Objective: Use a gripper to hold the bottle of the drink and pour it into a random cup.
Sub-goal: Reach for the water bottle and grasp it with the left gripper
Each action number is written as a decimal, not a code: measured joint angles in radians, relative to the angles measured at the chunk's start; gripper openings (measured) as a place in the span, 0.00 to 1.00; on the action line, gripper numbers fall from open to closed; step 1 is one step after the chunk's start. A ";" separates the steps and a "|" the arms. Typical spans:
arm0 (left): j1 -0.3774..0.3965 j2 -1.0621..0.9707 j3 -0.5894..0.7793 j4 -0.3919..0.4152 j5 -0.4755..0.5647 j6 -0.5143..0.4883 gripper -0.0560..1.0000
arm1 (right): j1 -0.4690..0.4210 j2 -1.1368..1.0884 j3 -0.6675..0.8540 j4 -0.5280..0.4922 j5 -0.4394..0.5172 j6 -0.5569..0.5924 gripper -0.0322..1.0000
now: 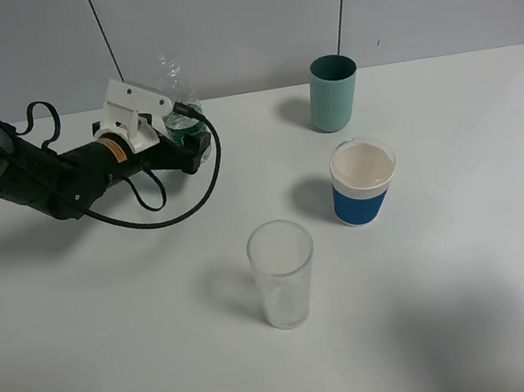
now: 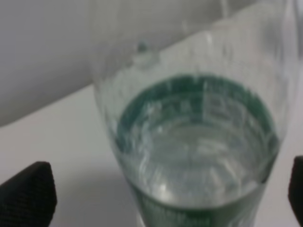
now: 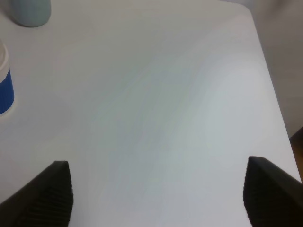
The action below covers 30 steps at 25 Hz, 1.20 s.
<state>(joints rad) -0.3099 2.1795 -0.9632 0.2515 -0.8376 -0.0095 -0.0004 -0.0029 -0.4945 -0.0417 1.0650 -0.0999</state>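
Clear plastic bottle of the drink [image 1: 176, 94], upper left of the frame, stands between my left gripper's [image 1: 188, 133] fingers [image 2: 28, 195], which are spread apart. I should close squarely on the label and keep it upright, then carry it to the cup [image 1: 363, 181].

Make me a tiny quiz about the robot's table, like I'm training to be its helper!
1. True or false: the bottle lies on its side.
2. Which stands closest to the wall? A) teal cup B) clear glass C) blue-banded cup
3. Fill in: the right gripper is ___ and holds nothing.
Key: 1 false, it stands upright; 2 A; 3 open.
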 joint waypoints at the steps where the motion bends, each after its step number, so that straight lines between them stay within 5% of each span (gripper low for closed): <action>1: 0.000 0.001 -0.001 0.000 -0.020 -0.010 1.00 | 0.000 0.000 0.000 0.000 0.000 0.000 0.75; 21: 0.000 0.090 -0.107 0.043 -0.082 -0.191 0.98 | 0.000 0.000 0.000 0.000 0.000 0.000 0.75; 23: 0.000 0.096 -0.107 0.048 -0.080 -0.192 0.90 | 0.000 0.000 0.000 0.000 0.000 0.000 0.75; 27: 0.000 0.104 -0.107 0.061 -0.073 -0.194 0.50 | 0.000 0.000 0.000 0.000 0.000 0.000 0.75; 30: -0.006 0.105 -0.107 0.056 -0.071 -0.194 0.49 | 0.000 0.000 0.000 0.000 0.000 0.000 0.75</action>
<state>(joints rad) -0.3163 2.2843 -1.0701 0.3079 -0.9081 -0.2038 -0.0004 -0.0029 -0.4945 -0.0417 1.0650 -0.0999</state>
